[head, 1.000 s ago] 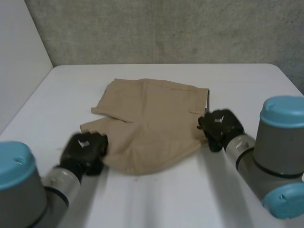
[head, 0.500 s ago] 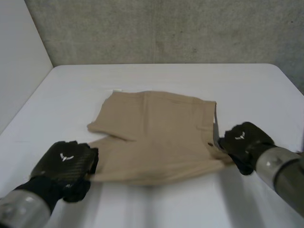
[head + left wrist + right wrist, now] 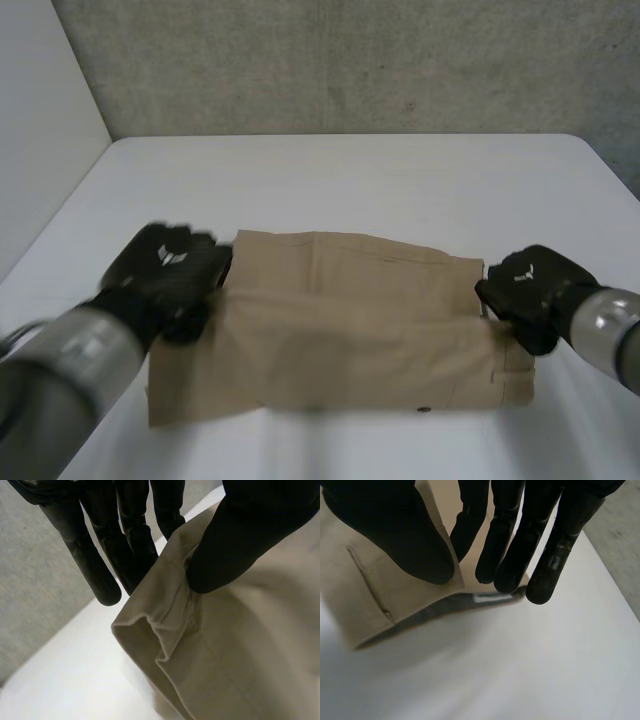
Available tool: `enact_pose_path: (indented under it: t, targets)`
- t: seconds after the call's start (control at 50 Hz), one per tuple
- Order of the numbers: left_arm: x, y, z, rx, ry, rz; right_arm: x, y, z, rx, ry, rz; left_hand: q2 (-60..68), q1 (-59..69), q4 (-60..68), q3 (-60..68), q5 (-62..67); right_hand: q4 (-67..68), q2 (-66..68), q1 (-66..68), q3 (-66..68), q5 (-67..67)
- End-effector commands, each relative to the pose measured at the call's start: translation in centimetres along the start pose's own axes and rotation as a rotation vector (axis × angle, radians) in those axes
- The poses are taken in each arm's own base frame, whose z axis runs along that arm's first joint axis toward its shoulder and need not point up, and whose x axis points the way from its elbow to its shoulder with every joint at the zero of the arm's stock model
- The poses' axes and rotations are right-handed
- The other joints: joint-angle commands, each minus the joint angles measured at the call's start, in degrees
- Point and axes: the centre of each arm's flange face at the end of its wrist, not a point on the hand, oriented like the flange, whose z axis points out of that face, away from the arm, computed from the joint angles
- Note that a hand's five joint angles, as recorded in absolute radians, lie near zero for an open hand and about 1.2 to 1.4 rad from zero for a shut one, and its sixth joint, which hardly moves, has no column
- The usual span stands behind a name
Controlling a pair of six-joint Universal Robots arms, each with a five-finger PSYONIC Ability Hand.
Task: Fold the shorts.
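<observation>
The tan shorts [image 3: 340, 330] lie across the near middle of the white table [image 3: 350, 170] as a wide band, one layer folded over another. My left hand [image 3: 170, 265] is at the band's left end. In the left wrist view its thumb [image 3: 235, 535] presses on a folded edge of the shorts [image 3: 240, 655] with the fingers [image 3: 100, 565] behind the cloth, a pinch. My right hand [image 3: 530, 285] is at the right end. There its thumb [image 3: 395, 525] lies on a corner of the shorts [image 3: 370, 595] beside a pocket slit, with fingers [image 3: 545, 555] under the edge.
A grey wall runs behind the table's far edge, and a pale wall stands along its left side. Bare tabletop [image 3: 380, 170] stretches beyond the shorts. The table's right edge [image 3: 610, 170] is close behind my right hand.
My left hand has risen and my right hand has moved to the right, with the shorts in their grip. The cloth has gone from a spread shape to a low, wide, doubled band.
</observation>
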Motion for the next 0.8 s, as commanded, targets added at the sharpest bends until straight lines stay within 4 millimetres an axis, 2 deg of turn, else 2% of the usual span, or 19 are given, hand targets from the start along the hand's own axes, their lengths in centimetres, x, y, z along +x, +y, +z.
enact_pose_path:
  t: [0.02, 0.04, 0.06, 0.1, 0.16, 0.18, 0.2, 0.24, 0.3, 0.34, 0.36, 0.4, 0.42, 0.56, 0.58, 0.62, 0.64, 0.72, 0.8]
  targets:
    - [0.4, 0.8, 8.8, 0.020, -0.031, 0.088, 1.7, -0.3, 4.2, -0.017, 0.135, 0.033, 11.25, 15.03, 11.00, 11.64, 13.23, 11.75, 12.56, 24.44, 12.29, 12.92]
    - [0.4, 0.8, 8.8, 0.020, -0.031, 0.088, 2.2, -0.5, 4.9, -0.008, 0.175, 0.047, 11.25, 15.03, 11.00, 11.64, 13.23, 11.75, 12.56, 24.44, 12.29, 12.92]
    - [0.4, 1.1, 12.6, 0.026, -0.040, 0.086, 2.2, -0.5, 4.9, -0.008, 0.175, 0.047, 11.25, 15.03, 11.00, 11.64, 13.23, 11.75, 12.56, 24.44, 12.29, 12.92]
    - [0.4, 1.2, 13.6, 0.029, -0.043, 0.087, 2.8, -0.7, 5.8, 0.009, 0.215, 0.061, 11.25, 15.03, 11.00, 11.64, 13.23, 11.75, 12.56, 24.44, 12.29, 12.92]
    - [0.2, 1.4, 17.1, 0.061, -0.064, 0.086, 3.5, -1.0, 9.0, 0.088, 0.291, 0.086, 11.25, 15.03, 11.00, 11.64, 13.23, 11.75, 12.56, 24.44, 12.29, 12.92]
    - [-0.2, 1.3, 18.8, 0.092, -0.087, 0.085, 3.5, -1.0, 9.0, 0.088, 0.291, 0.086, 11.25, 15.03, 11.00, 11.64, 13.23, 11.75, 12.56, 24.44, 12.29, 12.92]
    - [-0.2, 1.3, 18.8, 0.092, -0.088, 0.085, 3.2, -1.9, 10.3, 0.148, 0.321, 0.079, 11.25, 15.03, 11.00, 11.64, 13.23, 11.75, 12.56, 24.44, 12.29, 12.92]
    - [-0.4, 1.4, 21.0, 0.150, -0.119, 0.083, 3.2, -2.1, 10.7, 0.163, 0.334, 0.076, 11.25, 15.03, 11.00, 11.64, 13.23, 11.75, 12.56, 24.44, 12.29, 12.92]
    - [-0.5, 1.9, 23.6, 0.235, -0.158, 0.082, 3.1, -2.0, 12.5, 0.200, 0.384, 0.069, 11.25, 15.03, 11.00, 11.64, 13.23, 11.75, 12.56, 24.44, 12.29, 12.92]
    - [-0.5, 2.0, 24.1, 0.250, -0.166, 0.082, 2.9, -1.8, 13.7, 0.231, 0.408, 0.061, 11.25, 15.03, 11.00, 11.64, 13.23, 11.75, 12.56, 24.44, 12.29, 12.92]
    - [-0.6, 2.4, 25.2, 0.287, -0.174, 0.083, 2.9, -1.7, 14.5, 0.248, 0.429, 0.059, 11.25, 15.03, 11.00, 11.64, 13.23, 11.75, 12.56, 24.44, 12.29, 12.92]
    - [-0.5, 2.6, 25.8, 0.310, -0.174, 0.085, 2.9, -1.6, 15.0, 0.257, 0.439, 0.059, 11.25, 15.03, 11.00, 11.64, 13.23, 11.75, 12.56, 24.44, 12.29, 12.92]
    - [-0.5, 2.6, 25.8, 0.310, -0.174, 0.085, 2.8, -1.3, 16.1, 0.269, 0.459, 0.053, 11.25, 15.03, 11.00, 11.64, 13.23, 11.75, 12.56, 24.44, 12.29, 12.92]
    - [0.4, 4.4, 27.5, 0.325, -0.153, 0.093, 2.8, -0.9, 17.6, 0.265, 0.480, 0.031, 11.25, 15.03, 11.00, 11.64, 13.23, 11.75, 12.56, 24.44, 12.29, 12.92]
    - [0.4, 4.5, 27.6, 0.327, -0.154, 0.093, 2.8, -0.9, 17.9, 0.270, 0.480, 0.027, 11.25, 15.03, 11.00, 11.64, 13.23, -16.17, -15.35, -3.48, -15.62, -15.00]
    - [0.5, 4.7, 27.7, 0.339, -0.160, 0.094, 2.8, -0.8, 18.3, 0.274, 0.483, 0.029, -22.34, -18.57, -22.59, -21.95, -20.37, -51.78, -50.96, -39.08, -51.23, -50.61]
    - [0.5, 4.5, 27.7, 0.347, -0.164, 0.094, 2.9, -0.8, 18.5, 0.273, 0.489, 0.032, -47.02, -43.24, -47.26, -46.62, -45.04, -58.25, -57.44, -45.56, -57.71, -57.08]
    - [0.4, 3.9, 27.2, 0.391, -0.176, 0.104, 3.8, -1.9, 17.8, 0.311, 0.507, 0.049, -58.75, -54.97, -59.00, -58.36, -56.77, -58.25, -57.44, -45.56, -57.71, -57.08]
    - [-1.1, 0.7, 25.6, 0.492, -0.234, 0.104, 6.4, -4.6, 14.6, 0.413, 0.560, 0.144, -58.75, -54.97, -59.00, -58.36, -56.77, -58.25, -57.44, -45.56, -57.71, -57.08]
